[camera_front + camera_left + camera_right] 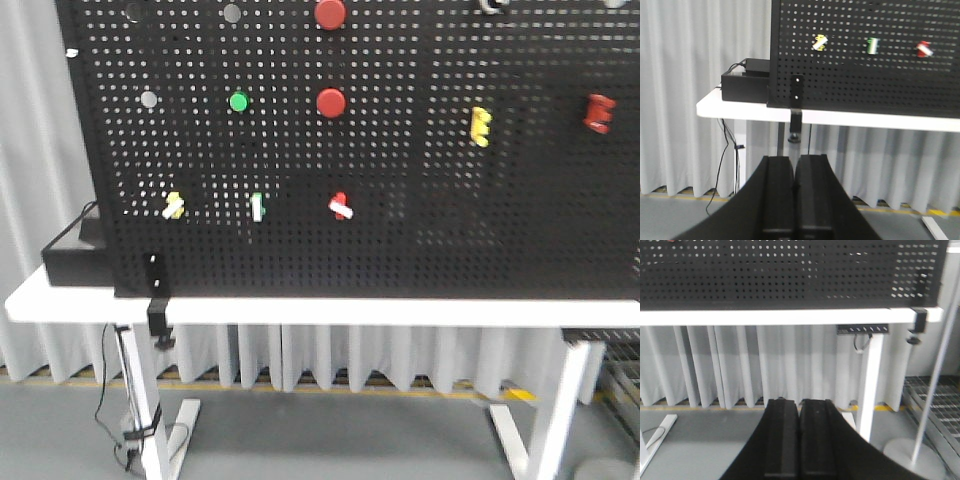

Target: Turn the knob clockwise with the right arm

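The right gripper (800,402) is seen with its black fingers (782,440) clenched together on nothing, and the left gripper (795,159) is pressed closed likewise. Well ahead of and above the fingers, a black pegboard (400,250) is stood on a white table (300,310). A yellow knob (173,206), a green knob (257,207) and a red knob (340,206) are mounted there in a row, untouched.
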